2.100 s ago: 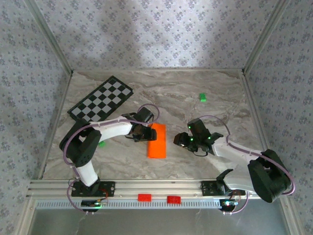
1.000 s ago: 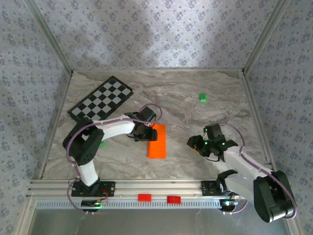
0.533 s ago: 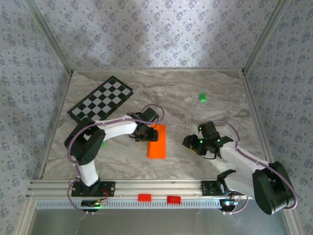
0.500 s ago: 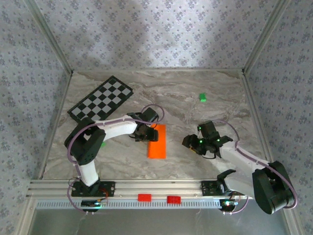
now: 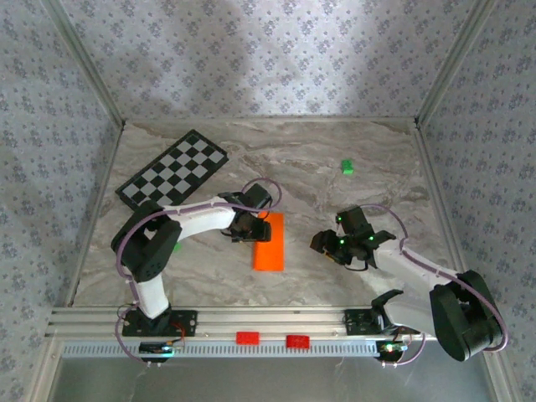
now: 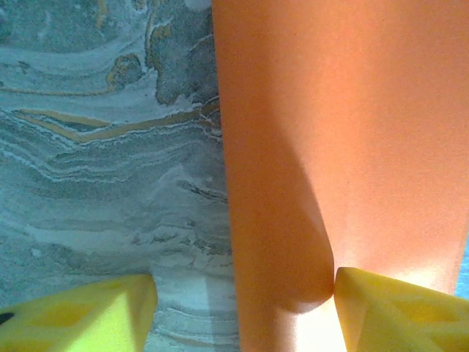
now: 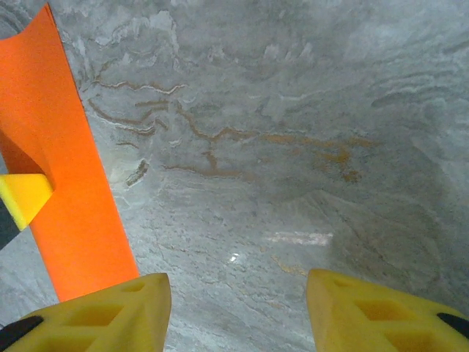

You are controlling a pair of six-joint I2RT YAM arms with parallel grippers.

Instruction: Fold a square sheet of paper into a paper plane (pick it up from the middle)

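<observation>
Orange paper (image 5: 269, 244), folded to a narrow strip, lies near the middle of the marble tabletop (image 5: 301, 159), its long sides running front to back. The left pincer (image 5: 249, 226) stands at the strip's left edge with its jaws apart and gripping nothing. In the left wrist view one yellow fingertip (image 6: 396, 312) touches the paper, which bulges up slightly there, while the other is over bare marble beside the paper's edge. The right pincer (image 7: 234, 282) is open and empty above bare tabletop, to the right of the strip and apart from it. A checkered board (image 5: 174, 170) sits far left, a green block (image 5: 346, 167) far right.
</observation>
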